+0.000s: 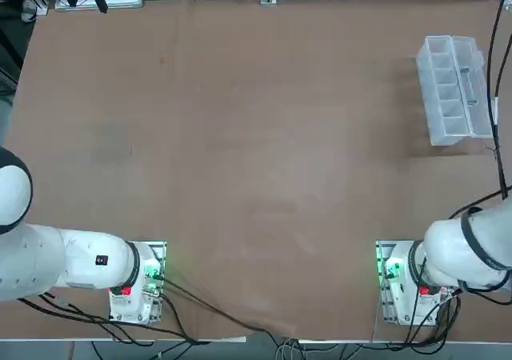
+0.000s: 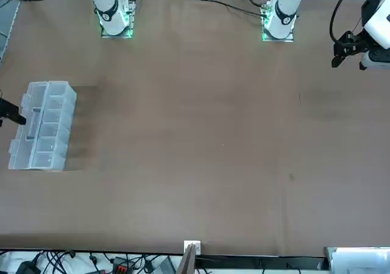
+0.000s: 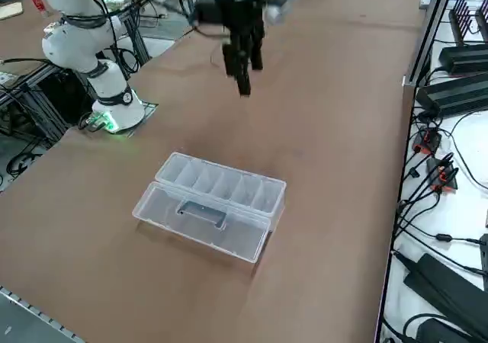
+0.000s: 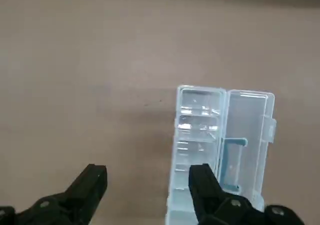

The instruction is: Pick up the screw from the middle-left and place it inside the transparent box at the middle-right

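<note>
The transparent box (image 1: 452, 88) lies at the table's right side with its lid folded open beside a row of small compartments; it also shows in the front view (image 2: 42, 125) and the right side view (image 3: 210, 206). My right gripper (image 4: 147, 185) is open, its two black fingers (image 4: 92, 185) wide apart with nothing between them. It hangs well above the table (image 3: 242, 72), about level with the box (image 4: 220, 145), just to its left. I cannot pick out the screw with certainty; a tiny dark speck (image 2: 291, 176) lies on the table's left half.
Brown tabletop (image 1: 256, 176) stretches between the box and the left half. Both arm bases (image 1: 396, 280) stand at the near edge. Cables and power strips (image 3: 450, 91) run along the table's far edge.
</note>
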`<state>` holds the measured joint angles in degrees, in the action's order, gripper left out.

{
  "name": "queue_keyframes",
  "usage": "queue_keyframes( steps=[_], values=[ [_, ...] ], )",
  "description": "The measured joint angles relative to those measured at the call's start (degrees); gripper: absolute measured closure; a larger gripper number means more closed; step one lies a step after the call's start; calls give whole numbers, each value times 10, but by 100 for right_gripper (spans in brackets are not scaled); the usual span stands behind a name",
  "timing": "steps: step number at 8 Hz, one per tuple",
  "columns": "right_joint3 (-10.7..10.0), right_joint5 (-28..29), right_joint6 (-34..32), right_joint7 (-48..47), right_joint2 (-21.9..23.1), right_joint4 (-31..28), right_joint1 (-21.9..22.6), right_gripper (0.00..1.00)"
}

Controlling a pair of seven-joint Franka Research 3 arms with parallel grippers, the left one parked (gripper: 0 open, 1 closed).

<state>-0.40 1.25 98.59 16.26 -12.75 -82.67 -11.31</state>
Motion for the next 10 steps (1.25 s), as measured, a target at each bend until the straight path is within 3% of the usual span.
queue_keyframes(
  steps=[3, 5, 10],
  values=[
    [1, 0, -60, -14, 46, 1, 20, 0],
    [2, -1, -92, -68, 71, -3, 61, 0],
    [-18, -2, -110, -141, 156, -83, 129, 0]
  ],
)
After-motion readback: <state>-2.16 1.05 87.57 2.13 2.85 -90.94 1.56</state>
